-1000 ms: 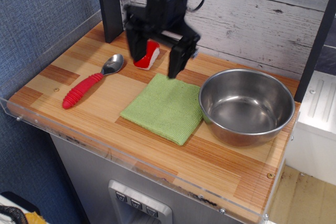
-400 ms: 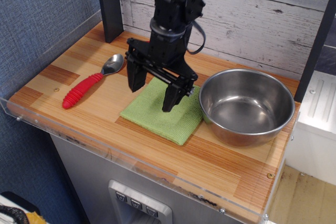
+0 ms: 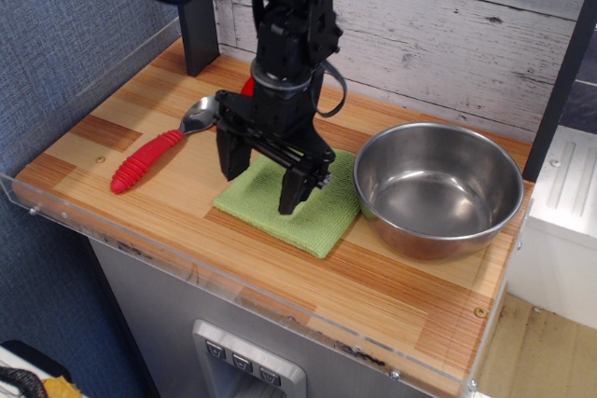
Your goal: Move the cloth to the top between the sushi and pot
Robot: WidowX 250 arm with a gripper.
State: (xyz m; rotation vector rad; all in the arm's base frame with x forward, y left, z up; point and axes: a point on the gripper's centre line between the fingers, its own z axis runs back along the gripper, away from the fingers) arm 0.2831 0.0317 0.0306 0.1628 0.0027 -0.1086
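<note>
Claw jaws are seen spread wide apart, nothing held between them, pointed down over the near-left part of the cloth. One dark finger is set near the cloth's left edge and the other over its near middle, so that the line between the fingertips runs roughly across the cloth from left-back to right-front. Whether the tips are touching the fabric or are just above it cannot be told from this view.

The cloth is laid flat on the table, turned a little like a diamond, with its right corner close beside the pot, touching it or nearly so. The cloth is thus found directly beneath the claw, not off to one side; only a descent and a closing of the jaws would appear to be called for to pinch it.

The sushi is almost wholly hidden behind the arm; only a sliver of red is shown at the back, left of the arm's wrist. The goal spot is judged to lie at the back of the table, away from the camera, between that sliver and the pot's far rim. The coming move is therefore reckoned to run from the claw's present place toward the rear wall and slightly rightward.
</note>
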